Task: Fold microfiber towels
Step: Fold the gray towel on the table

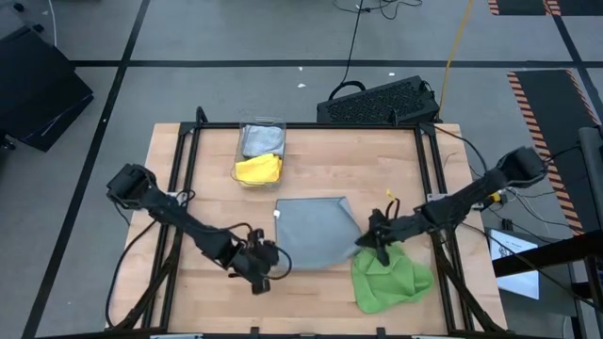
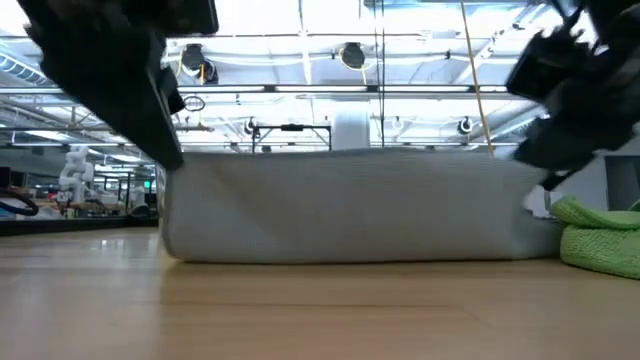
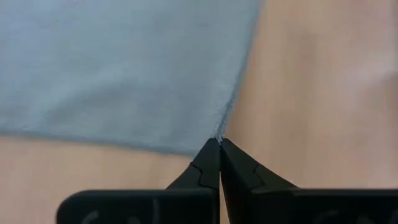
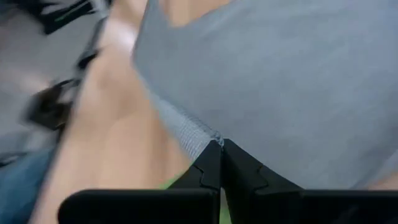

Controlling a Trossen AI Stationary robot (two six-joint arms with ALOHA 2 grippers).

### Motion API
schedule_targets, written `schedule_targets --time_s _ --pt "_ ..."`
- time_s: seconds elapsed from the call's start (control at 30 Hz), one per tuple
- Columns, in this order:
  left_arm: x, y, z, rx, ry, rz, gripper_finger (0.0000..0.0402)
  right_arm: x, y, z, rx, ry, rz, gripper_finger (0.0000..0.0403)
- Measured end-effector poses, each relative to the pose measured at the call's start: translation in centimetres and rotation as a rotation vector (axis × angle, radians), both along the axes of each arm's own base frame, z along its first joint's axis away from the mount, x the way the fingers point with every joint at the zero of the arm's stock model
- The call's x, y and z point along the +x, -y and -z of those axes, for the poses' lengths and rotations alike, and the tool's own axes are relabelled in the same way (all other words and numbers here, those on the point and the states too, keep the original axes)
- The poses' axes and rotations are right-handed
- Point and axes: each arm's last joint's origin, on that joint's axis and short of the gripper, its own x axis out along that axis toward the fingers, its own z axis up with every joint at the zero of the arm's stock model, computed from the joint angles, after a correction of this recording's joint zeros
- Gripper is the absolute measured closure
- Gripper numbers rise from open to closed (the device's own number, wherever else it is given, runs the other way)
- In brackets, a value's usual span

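The left gripper (image 1: 267, 256) and right gripper (image 1: 373, 237) each pinch a near corner of the grey towel (image 1: 316, 231) stretched between them, probably ready to fold it over.

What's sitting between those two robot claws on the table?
The grey towel spans the whole stretch. The left gripper pinches one near corner and the right gripper the other, shown best in the high view. The green towel lies beside the right one.
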Motion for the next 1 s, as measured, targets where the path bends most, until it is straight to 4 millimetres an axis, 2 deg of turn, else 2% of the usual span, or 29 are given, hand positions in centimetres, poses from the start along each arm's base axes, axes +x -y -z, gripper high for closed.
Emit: schedule_targets --time_s 0.23,0.47,0.73,0.87,1.0 --pt "0.0 -2.5 0.0 0.218 0.028 -0.217 0.0394 1.2 2.8 0.8 -0.181 0.0 0.158 0.0403" --pt "1.3 -5.3 0.9 0.331 0.003 -0.288 0.0393 1.7 4.5 0.6 -0.266 0.022 0.225 0.0399" --pt "2.3 -7.6 3.2 0.418 -0.086 -0.351 0.0394 1.8 4.1 1.1 -0.163 -0.006 0.216 0.0395" --pt "2.6 -8.6 4.3 0.435 -0.133 -0.382 0.0398 2.2 3.7 1.1 -0.1 0.024 0.103 0.0391" --pt "2.8 -9.2 5.5 0.448 -0.183 -0.389 0.0394 2.3 3.5 0.9 -0.087 0.045 0.016 0.036"
